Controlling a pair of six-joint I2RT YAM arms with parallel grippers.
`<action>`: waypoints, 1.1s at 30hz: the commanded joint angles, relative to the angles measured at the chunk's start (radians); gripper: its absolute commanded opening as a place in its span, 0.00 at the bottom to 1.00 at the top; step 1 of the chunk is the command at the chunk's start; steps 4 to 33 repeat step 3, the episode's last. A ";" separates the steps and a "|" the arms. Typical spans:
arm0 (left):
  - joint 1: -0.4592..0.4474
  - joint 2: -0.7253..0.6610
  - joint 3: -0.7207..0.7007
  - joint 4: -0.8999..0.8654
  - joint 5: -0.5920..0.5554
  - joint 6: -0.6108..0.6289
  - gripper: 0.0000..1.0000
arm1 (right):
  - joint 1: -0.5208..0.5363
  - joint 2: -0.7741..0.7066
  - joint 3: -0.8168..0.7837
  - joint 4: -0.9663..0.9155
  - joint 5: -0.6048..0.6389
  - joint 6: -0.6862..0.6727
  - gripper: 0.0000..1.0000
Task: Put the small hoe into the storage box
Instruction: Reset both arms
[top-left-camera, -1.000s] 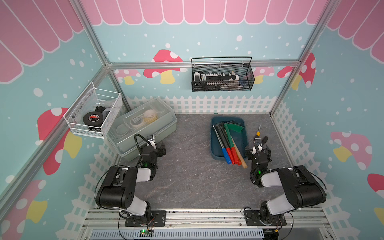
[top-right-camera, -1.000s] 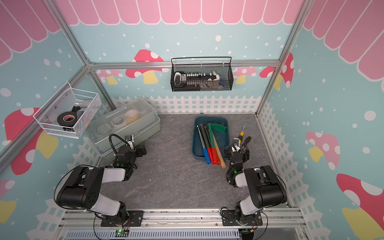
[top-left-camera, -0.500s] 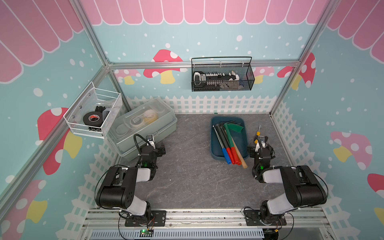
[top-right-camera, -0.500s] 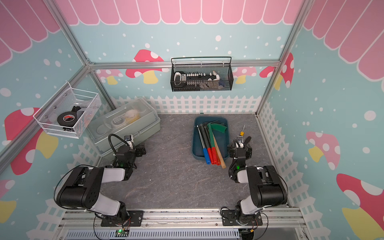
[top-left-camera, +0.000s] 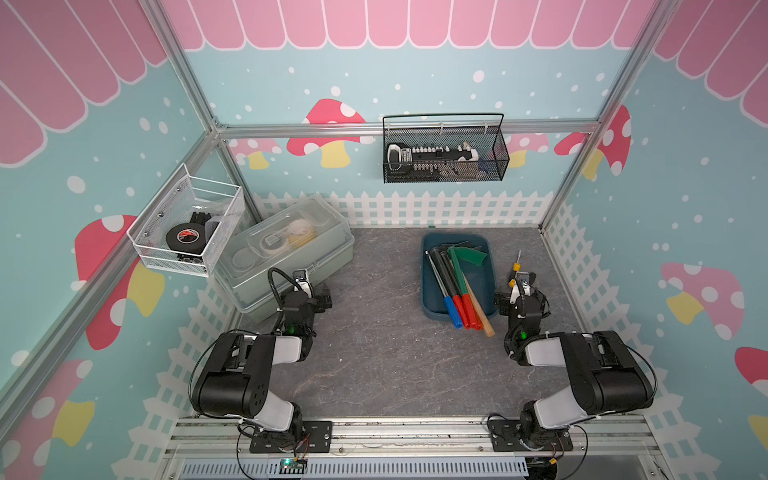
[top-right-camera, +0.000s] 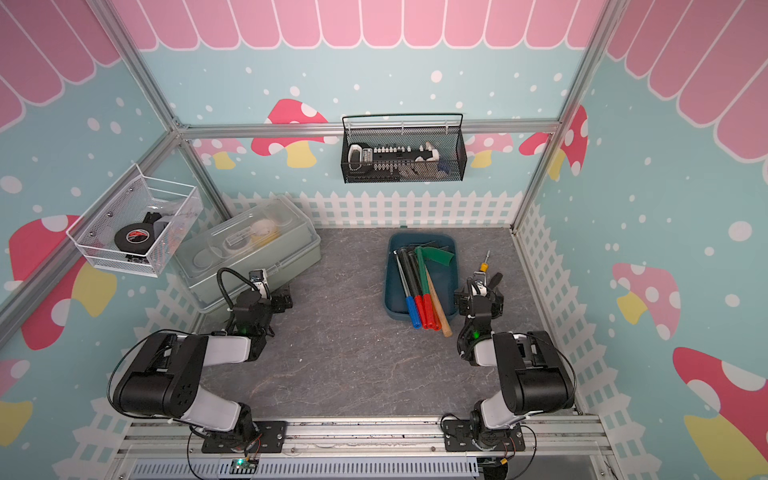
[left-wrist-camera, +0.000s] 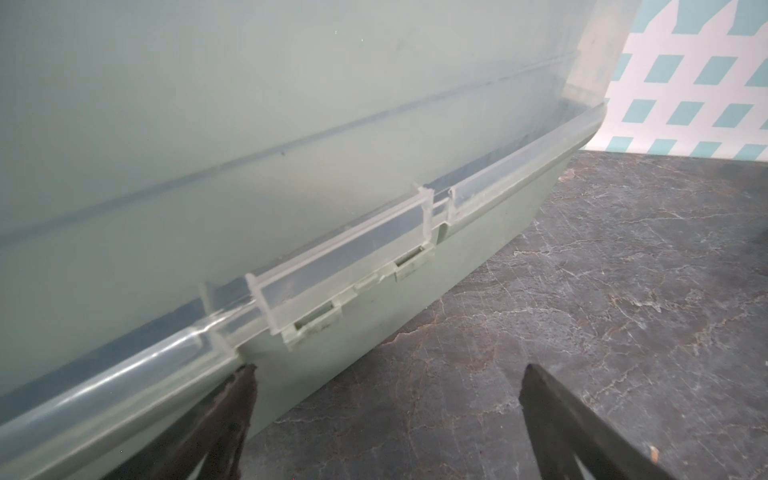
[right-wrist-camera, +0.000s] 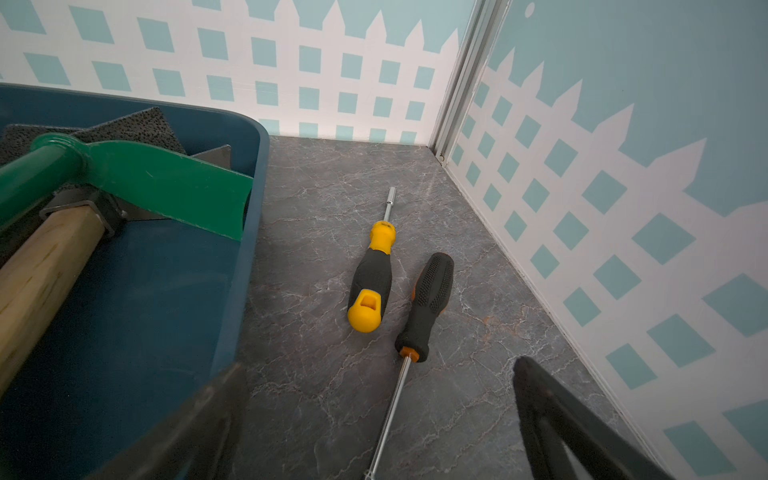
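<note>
- Right gripper (top-left-camera: 519, 296) has barely shifted over the last second. It sits low just beside the storage box (top-left-camera: 484, 286), on the side facing the fenced wall. The left arm has not moved at all.
- Its jaws are spread wide with nothing between them. In the right wrist view one finger (right-wrist-camera: 199, 415) overlaps the box's wall and the other stands clear over the table (top-left-camera: 374, 353).
- The small hoes (top-left-camera: 451, 291) lie side by side in the storage box, heads toward the back wall. Their blue and red grips poke out over the near rim.
- The green hoe (right-wrist-camera: 166, 183) lies in the same bunch, its blade reaching across toward the box's right side wall.
- The wooden-handled hoe (top-left-camera: 478, 309) lies nearest the right gripper. Its head is in the box under the green blade, and its handle end sticks out furthest past the rim.
- Two screwdrivers lie on the table between the box and the fence: a yellow-and-black one (right-wrist-camera: 372, 274) and a black one with an orange collar (right-wrist-camera: 430, 299).
- The left gripper (left-wrist-camera: 388, 368) is also spread wide and empty, one finger close against the clear lidded box (left-wrist-camera: 249, 124).
</note>
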 joint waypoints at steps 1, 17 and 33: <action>0.008 0.007 0.013 0.032 0.002 0.002 0.99 | -0.004 0.002 0.012 -0.047 -0.006 -0.002 0.99; 0.010 0.007 0.013 0.032 0.005 0.001 0.99 | -0.005 -0.002 0.008 -0.045 -0.007 -0.001 0.99; 0.010 0.007 0.013 0.032 0.005 0.001 0.99 | -0.005 -0.002 0.008 -0.045 -0.007 -0.001 0.99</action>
